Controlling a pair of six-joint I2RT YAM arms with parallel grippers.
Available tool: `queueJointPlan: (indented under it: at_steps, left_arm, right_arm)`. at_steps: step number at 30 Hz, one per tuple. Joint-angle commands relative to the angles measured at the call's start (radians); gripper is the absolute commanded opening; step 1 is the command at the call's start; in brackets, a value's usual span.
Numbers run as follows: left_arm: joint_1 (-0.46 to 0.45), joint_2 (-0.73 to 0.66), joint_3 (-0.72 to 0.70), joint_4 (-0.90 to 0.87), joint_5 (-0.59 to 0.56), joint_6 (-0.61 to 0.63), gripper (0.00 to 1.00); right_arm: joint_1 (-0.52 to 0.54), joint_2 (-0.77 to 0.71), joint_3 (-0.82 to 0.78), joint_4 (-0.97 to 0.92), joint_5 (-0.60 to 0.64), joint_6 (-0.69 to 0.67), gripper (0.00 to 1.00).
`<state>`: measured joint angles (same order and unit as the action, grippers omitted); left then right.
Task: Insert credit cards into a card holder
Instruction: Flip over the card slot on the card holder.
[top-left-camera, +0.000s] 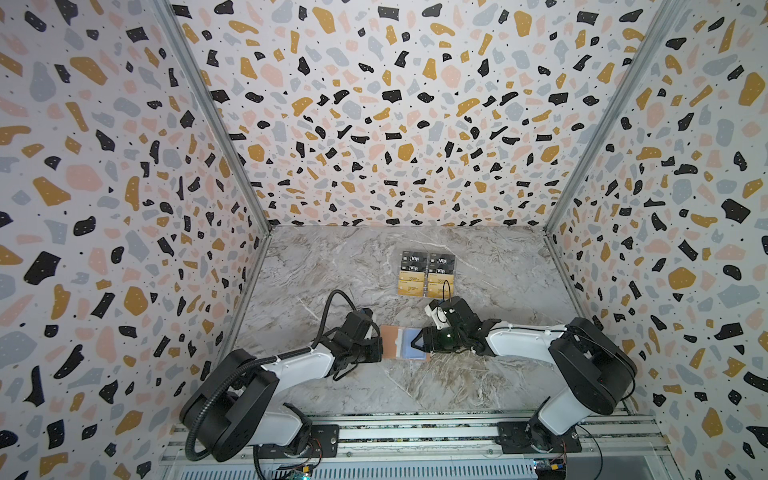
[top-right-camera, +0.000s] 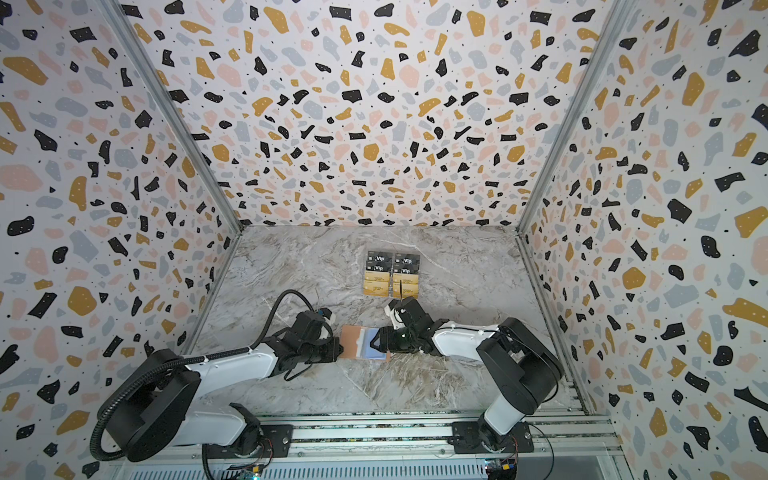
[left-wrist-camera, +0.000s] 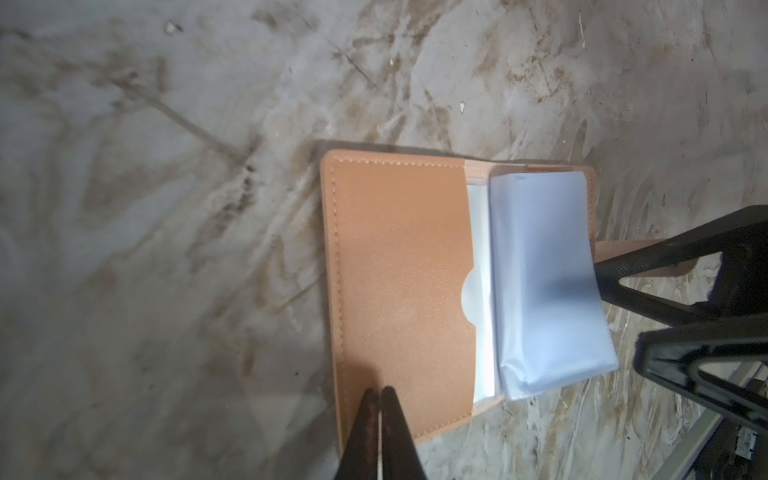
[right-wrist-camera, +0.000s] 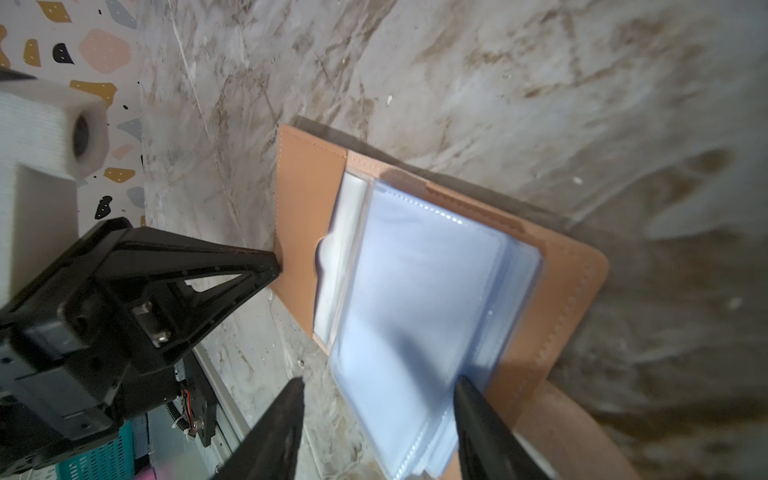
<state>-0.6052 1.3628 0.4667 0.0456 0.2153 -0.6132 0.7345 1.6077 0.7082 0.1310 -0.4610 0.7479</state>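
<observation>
The peach-pink card holder (top-left-camera: 390, 341) (top-right-camera: 351, 343) lies open on the marble table, its pale bluish sleeves (left-wrist-camera: 548, 270) (right-wrist-camera: 415, 291) fanned over its right half. My left gripper (top-left-camera: 380, 345) (left-wrist-camera: 379, 390) is shut, its tip resting on the holder's left flap (left-wrist-camera: 399, 270) near the outer edge. My right gripper (top-left-camera: 415, 343) (right-wrist-camera: 379, 380) is open at the sleeves' right edge; one finger lies on the sleeves, the other stands over the table. The gold credit cards (top-left-camera: 413, 284) (top-right-camera: 377, 282) sit in the stand behind, untouched.
A clear tiered stand (top-left-camera: 453, 266) behind the holder also carries black "Vip" cards (top-left-camera: 428, 262). Terrazzo-patterned walls (top-left-camera: 124, 208) close in the left, right and back. A metal rail (top-left-camera: 415, 432) with both arm bases runs along the front.
</observation>
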Motion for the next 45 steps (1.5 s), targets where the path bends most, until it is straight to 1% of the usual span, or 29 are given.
queueJointPlan:
  at_steps: [1, 22, 33, 45]
  left_arm:
    - [-0.004, -0.019, -0.011, -0.01, -0.018, 0.004, 0.09]
    - [-0.004, -0.022, -0.013, -0.016, -0.019, 0.007, 0.09]
    - [-0.004, -0.025, -0.011, -0.026, -0.018, 0.01, 0.09]
    - [-0.004, -0.027, -0.008, -0.019, -0.009, 0.0, 0.09]
  right_arm:
    - [0.008, 0.015, 0.041, 0.003, -0.019, 0.005, 0.58]
    - [0.022, 0.04, 0.066, 0.063, -0.064, 0.042, 0.59]
    - [0.022, 0.059, 0.068, 0.136, -0.089, 0.08, 0.59]
    - [0.032, 0.089, 0.105, 0.194, -0.122, 0.101, 0.59]
